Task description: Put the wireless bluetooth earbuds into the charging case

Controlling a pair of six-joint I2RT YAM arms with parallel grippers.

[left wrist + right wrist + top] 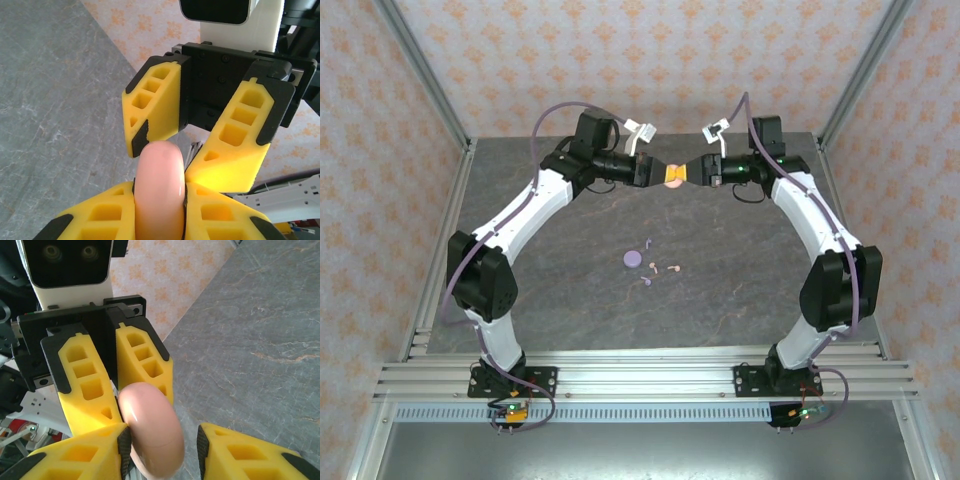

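Worktop (pixel 750 300): grey and stone-patterned. Your two arms rose from its near edge and curved inward to meet over its far side.
Lavender charging case (pixel 633 260): round, lying on the middle of the worktop. You could not tell from above whether its lid was open.
Earbuds: all four lay loose near the lavender charging case, none inside it. The two pale pink earbuds (pixel 673 268) lay side by side just to its right. One of the lavender earbuds (pixel 646 283) lay just nearer than the case, the other just beyond it.
Pink charging case (pixel 159 190): round, held roughly flat in the air over the far side, well apart from the earbuds.
Left pincer (pixel 658 173): clamped tight on the pink charging case, one finger on each flat face.
Right pincer (pixel 162 435): facing the left pincer, its jaws partly parted around the same case. One finger touched the case and a clear gap showed beside the other, so it had no grip.
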